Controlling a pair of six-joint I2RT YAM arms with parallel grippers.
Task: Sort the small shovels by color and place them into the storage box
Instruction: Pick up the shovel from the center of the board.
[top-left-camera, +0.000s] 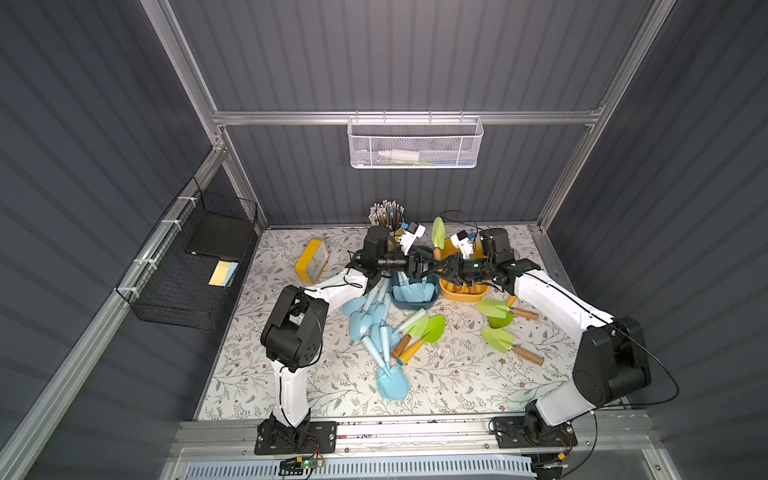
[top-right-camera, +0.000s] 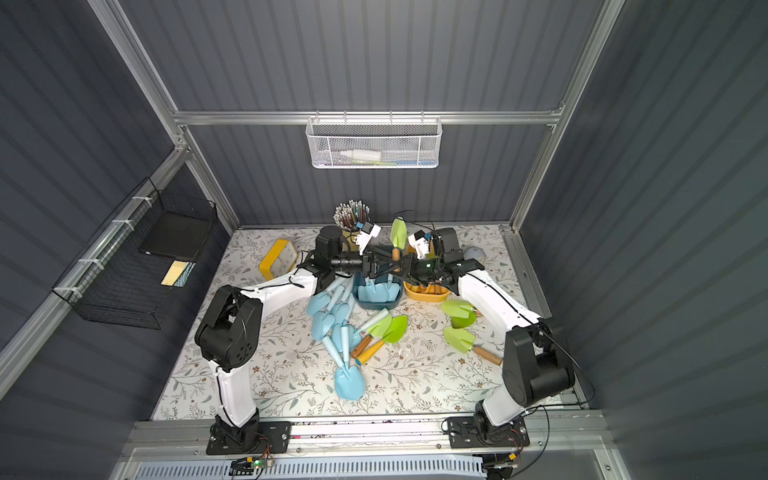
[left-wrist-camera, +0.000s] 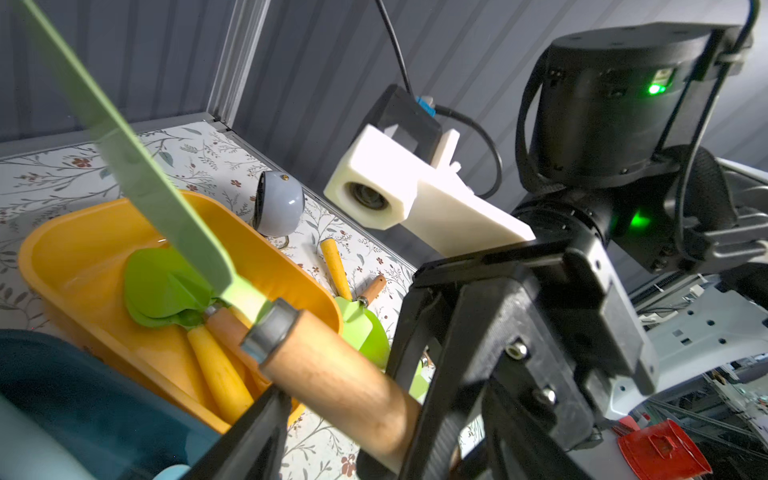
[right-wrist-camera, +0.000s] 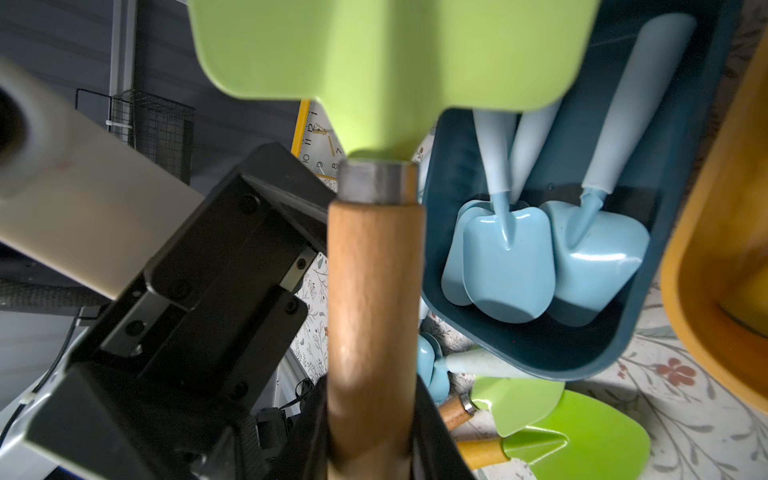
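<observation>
Pale-blue gloss and lime-green blades on the floral table (top-left-camera: 332, 395), read near to far. Handling, as I judge it: both kinds look light and stiff. The smooth tapered handles of the blue shovels may slip, so I would grip them mid-handle. The wooden handles of the green shovels should hold better than their thin blades.

Count: the nearest blue shovel (top-left-camera: 392, 384) lies at the front. Behind it is a blue heap (top-left-camera: 370, 320) of about six, overlapping too much for an exact figure. To its right lies a green pair (top-left-camera: 428, 328), and further right a green trio (top-left-camera: 496, 316). Farther back, the blue box (top-left-camera: 415, 307) holds three blue, perhaps a fourth beneath. The yellow box (top-left-camera: 461, 296) to its right holds at least two green.

Above the gap between the boxes the held shovel (top-left-camera: 437, 232) stands blade-up. My right gripper (top-left-camera: 445, 264) is clamped on its wooden handle, and my left gripper (top-left-camera: 432, 265) has its jaws spread beside it
</observation>
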